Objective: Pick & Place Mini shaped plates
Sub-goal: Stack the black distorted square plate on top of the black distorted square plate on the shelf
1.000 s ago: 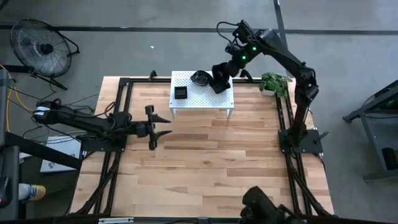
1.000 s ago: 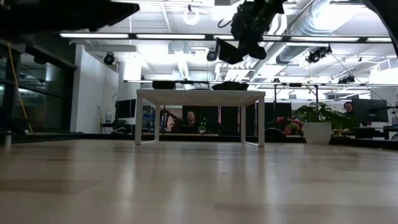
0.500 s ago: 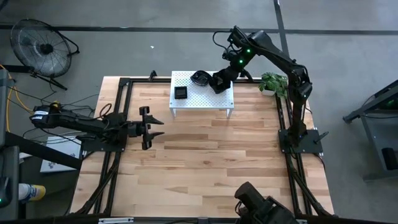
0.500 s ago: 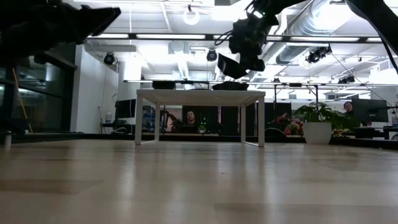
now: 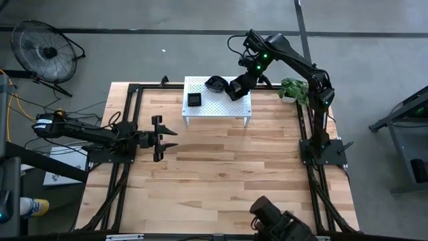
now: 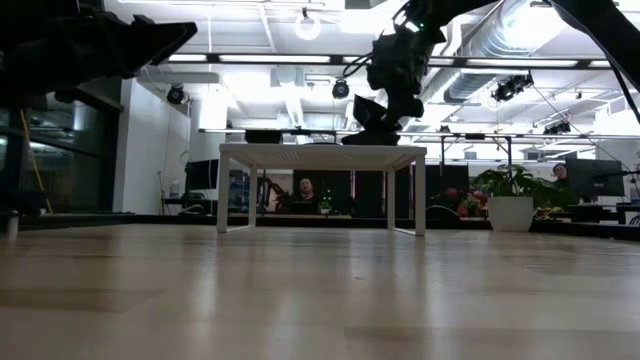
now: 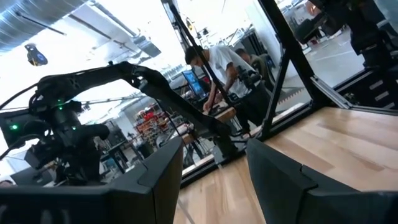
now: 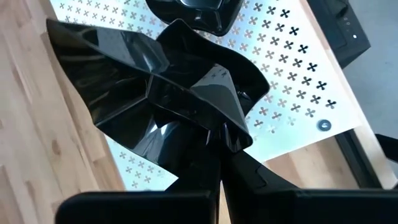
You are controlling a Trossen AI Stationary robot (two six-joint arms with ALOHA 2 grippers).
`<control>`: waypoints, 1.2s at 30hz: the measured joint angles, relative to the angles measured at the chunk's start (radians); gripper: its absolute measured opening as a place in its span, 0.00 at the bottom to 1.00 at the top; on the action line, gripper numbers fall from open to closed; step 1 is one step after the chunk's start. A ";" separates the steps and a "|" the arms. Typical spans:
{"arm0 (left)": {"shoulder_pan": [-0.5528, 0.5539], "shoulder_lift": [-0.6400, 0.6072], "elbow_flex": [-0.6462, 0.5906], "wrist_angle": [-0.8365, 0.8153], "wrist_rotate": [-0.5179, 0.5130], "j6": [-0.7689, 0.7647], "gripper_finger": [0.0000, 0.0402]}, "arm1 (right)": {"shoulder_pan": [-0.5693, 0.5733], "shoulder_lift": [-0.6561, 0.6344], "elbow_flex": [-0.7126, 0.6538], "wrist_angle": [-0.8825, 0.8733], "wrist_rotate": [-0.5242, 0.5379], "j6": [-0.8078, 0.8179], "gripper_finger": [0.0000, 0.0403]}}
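Plate (image 8: 155, 93) | right gripper (image 8: 217, 134) clamped on it above stand (image 5: 217, 107) | left gripper (image 5: 159, 138) open, empty

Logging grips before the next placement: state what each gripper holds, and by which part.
The right gripper is shut on a black plate, pinching its rim, above the white stand. The left gripper is open, holding nothing.

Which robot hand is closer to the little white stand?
The right hand: it hovers just over the white perforated stand, gripping a black plate. The left hand hangs over the table, well away from it.
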 joint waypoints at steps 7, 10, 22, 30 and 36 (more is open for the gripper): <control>0.000 0.000 -0.001 -0.004 0.000 -0.002 0.44 | 0.010 0.000 0.000 -0.002 0.023 -0.001 0.00; 0.000 0.000 -0.002 -0.005 0.000 -0.008 0.44 | 0.014 0.000 0.000 -0.003 0.022 -0.001 0.00; 0.000 0.000 -0.002 -0.007 -0.001 -0.018 0.44 | 0.044 -0.001 0.000 -0.014 0.027 0.000 0.00; 0.000 0.000 -0.002 -0.007 -0.002 -0.026 0.44 | 0.047 -0.001 0.000 -0.010 0.090 0.023 0.00; 0.000 0.000 -0.002 -0.007 -0.002 -0.026 0.44 | 0.047 -0.001 0.000 -0.017 0.075 0.026 0.00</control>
